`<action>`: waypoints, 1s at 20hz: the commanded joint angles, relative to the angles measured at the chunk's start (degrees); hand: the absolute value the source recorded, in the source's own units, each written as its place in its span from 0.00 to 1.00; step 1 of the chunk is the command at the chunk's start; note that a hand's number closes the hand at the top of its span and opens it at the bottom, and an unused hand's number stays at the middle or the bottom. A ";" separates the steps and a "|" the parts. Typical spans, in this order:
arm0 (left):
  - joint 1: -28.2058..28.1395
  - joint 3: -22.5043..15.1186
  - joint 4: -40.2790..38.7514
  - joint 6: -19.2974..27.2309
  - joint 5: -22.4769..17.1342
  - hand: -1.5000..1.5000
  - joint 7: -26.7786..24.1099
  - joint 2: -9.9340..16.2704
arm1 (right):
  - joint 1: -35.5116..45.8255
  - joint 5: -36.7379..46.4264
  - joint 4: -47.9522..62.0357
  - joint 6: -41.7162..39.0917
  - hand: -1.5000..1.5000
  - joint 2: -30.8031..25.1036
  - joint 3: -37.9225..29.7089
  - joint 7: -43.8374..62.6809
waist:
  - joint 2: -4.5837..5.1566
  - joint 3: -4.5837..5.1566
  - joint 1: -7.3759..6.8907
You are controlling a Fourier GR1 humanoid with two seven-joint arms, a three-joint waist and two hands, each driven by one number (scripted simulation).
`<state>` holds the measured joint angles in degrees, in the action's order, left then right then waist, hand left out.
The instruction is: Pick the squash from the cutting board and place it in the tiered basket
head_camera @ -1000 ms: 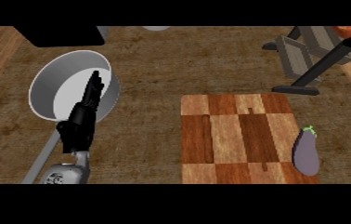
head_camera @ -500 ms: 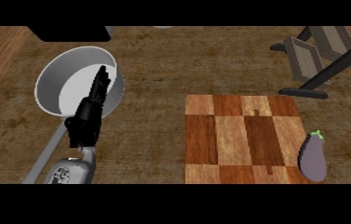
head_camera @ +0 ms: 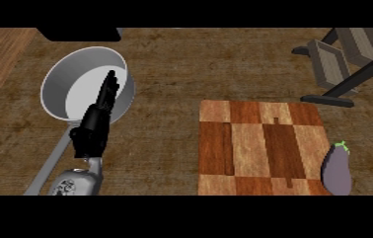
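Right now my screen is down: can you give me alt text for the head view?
A purple eggplant-like vegetable lies at the right edge of a wooden cutting board, untouched. The left hand, fingers straight, shows over a grey pan at left. The tiered basket stands at upper right; the right hand is out of view.

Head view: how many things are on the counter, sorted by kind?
Vegetables: 1, a purple one at the board's right edge
Cutting boards: 1
Pans: 1, under the left hand
Tiered baskets: 1
Black objects: 1, at the upper left edge
Total: 5
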<state>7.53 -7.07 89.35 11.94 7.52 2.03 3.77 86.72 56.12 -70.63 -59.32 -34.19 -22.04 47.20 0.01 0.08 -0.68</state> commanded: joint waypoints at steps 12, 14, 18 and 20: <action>-0.21 0.64 -1.87 -0.88 -0.09 0.50 -2.42 -0.44 | -4.38 6.48 20.68 20.21 1.00 -10.89 8.57 -18.24 | 0.38 -0.03 -0.36; 1.91 2.46 -0.32 -3.64 -2.69 0.50 1.02 1.46 | -4.80 7.89 25.40 22.17 1.00 -13.83 9.64 -22.52 | 0.60 -0.04 -0.76; 3.08 0.81 -1.73 -0.54 0.55 0.50 1.75 -0.62 | -2.45 5.36 29.31 24.81 1.00 -11.71 2.53 -14.78 | 0.35 -0.06 -0.36; 3.85 2.24 -0.13 -1.75 -1.13 0.50 2.17 0.45 | -4.48 3.78 31.83 31.31 0.00 -10.51 -1.61 -12.94 | 0.56 -0.10 -0.93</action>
<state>10.07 -5.82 88.68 10.74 7.23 3.16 3.75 82.64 61.54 -43.09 -33.55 -45.26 -18.51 30.95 0.50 0.00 -1.36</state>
